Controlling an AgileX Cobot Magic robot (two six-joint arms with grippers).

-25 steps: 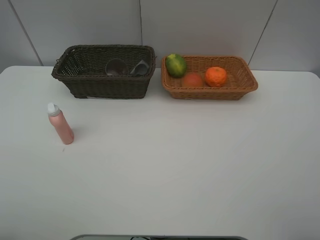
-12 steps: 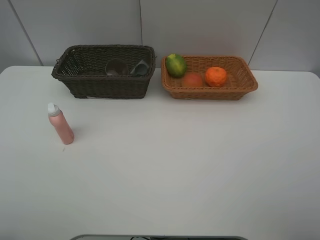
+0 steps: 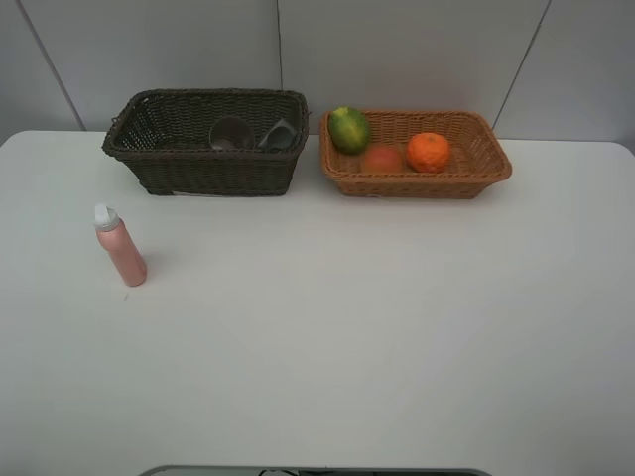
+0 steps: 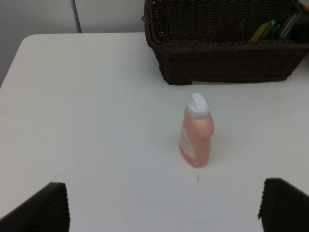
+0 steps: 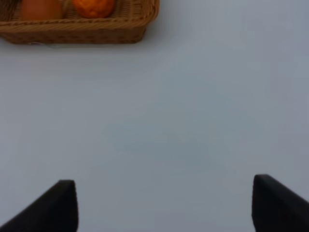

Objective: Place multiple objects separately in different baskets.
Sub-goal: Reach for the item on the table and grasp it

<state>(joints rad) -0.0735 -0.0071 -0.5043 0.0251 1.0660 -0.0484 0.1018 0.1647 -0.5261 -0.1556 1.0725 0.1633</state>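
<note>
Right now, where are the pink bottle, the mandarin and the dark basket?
pink bottle (image 3: 125, 256), high view, middle of body.
mandarin (image 3: 429, 152), high view, its middle.
dark brown basket (image 3: 213, 171), high view, front wall.

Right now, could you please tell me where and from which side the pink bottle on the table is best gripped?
Grip the pink bottle around its body, just below the white cap. It stands upright and alone on the table, so I would come in level from the robot's side, left arm's jaws open on either flank; the dark basket stands behind it.
</note>
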